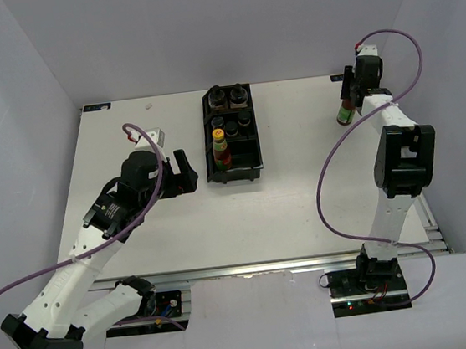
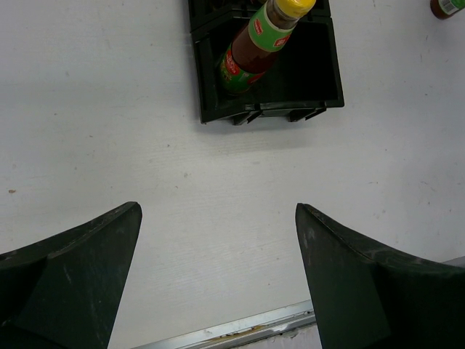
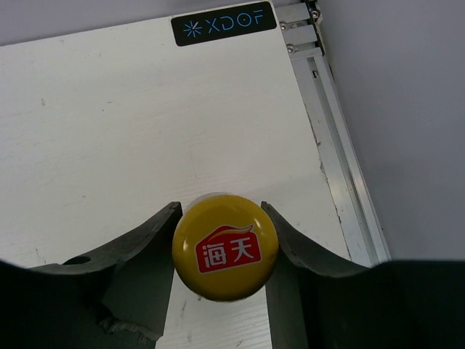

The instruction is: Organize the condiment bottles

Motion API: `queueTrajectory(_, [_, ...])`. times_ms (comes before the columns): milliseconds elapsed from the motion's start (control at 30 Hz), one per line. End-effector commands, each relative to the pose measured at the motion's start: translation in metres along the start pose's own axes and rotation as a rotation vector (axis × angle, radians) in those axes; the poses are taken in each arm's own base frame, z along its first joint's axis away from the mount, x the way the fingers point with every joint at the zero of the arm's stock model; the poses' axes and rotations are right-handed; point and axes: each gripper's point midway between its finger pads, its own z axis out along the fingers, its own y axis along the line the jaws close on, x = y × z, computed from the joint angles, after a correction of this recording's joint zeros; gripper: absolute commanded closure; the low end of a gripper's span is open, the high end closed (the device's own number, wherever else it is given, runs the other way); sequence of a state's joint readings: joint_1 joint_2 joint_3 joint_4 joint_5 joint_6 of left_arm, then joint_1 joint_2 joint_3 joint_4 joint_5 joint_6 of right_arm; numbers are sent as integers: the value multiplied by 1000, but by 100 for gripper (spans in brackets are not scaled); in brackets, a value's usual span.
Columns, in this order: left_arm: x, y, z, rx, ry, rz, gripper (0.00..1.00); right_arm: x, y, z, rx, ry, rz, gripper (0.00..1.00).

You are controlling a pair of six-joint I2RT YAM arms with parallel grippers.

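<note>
Now R claw (image 3: 220,217) tight on yellow-capped sauce bottle (image 3: 225,249) (far-right corner), L claw (image 2: 218,212) wide apart nr tray (image 2: 306,73).

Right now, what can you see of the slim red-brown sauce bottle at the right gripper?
The slim red-brown sauce bottle stands upright near the far right edge of the white table. Green label, glossy yellow cap with a red logo and white characters. The right gripper clamps both sides by the cap; whether its base touches the table is hidden.

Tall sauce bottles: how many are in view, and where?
2. One sauce bottle stands in the tray's nearest compartment; the other sauce bottle is at the table's far right, its cap in the right gripper.
</note>
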State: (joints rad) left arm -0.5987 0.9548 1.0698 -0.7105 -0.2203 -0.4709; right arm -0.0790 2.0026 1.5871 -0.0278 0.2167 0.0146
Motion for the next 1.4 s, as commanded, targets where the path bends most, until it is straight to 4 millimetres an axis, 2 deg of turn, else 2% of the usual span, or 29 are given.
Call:
queueTrajectory(0, [-5,0,-4,4,-22,2,2,-48,-10,-7,18,-117,-41,62])
queueTrajectory(33, [-5,0,-4,3,-22,0,2,-49,-10,-9,19,-120,-44,70])
queueTrajectory(200, [-7,-2,-8,16,-29,-10,2,-55,-3,-23,-17,-132,-53,92])
queueTrajectory(467, [-14,-8,-15,43,-42,-37,2,-80,34,-87,-115,-234,-126,92])
queueTrajectory(533, [-13,-10,-15,52,-39,-43,2,-73,60,-101,-183,-233,-145,92])
queueTrajectory(567, [-13,-10,-16,56,-39,-46,2,-72,63,-108,-197,-234,-142,92])
queueTrajectory(667, [-13,-12,-14,59,-40,-51,2,-71,94,-136,-293,-252,-151,92])
queueTrajectory(733, [-14,-15,-12,67,-32,-54,2,-63,113,-153,-326,-255,-180,92])
queueTrajectory(1000, [-22,-21,-1,54,-18,-51,2,-73,176,-247,-561,-334,-170,92])
queueTrajectory(1133, [-22,-31,5,77,19,-60,2,-69,215,-291,-697,-368,-169,92])
queueTrajectory(1200, [-22,-35,4,98,19,-70,2,-67,226,-302,-725,-375,-181,92])
queueTrajectory(1267, [-21,-35,5,101,18,-77,2,-64,249,-318,-778,-381,-200,92])
queueTrajectory(1367, [-20,-34,6,89,24,-83,2,-61,271,-323,-810,-375,-222,92])
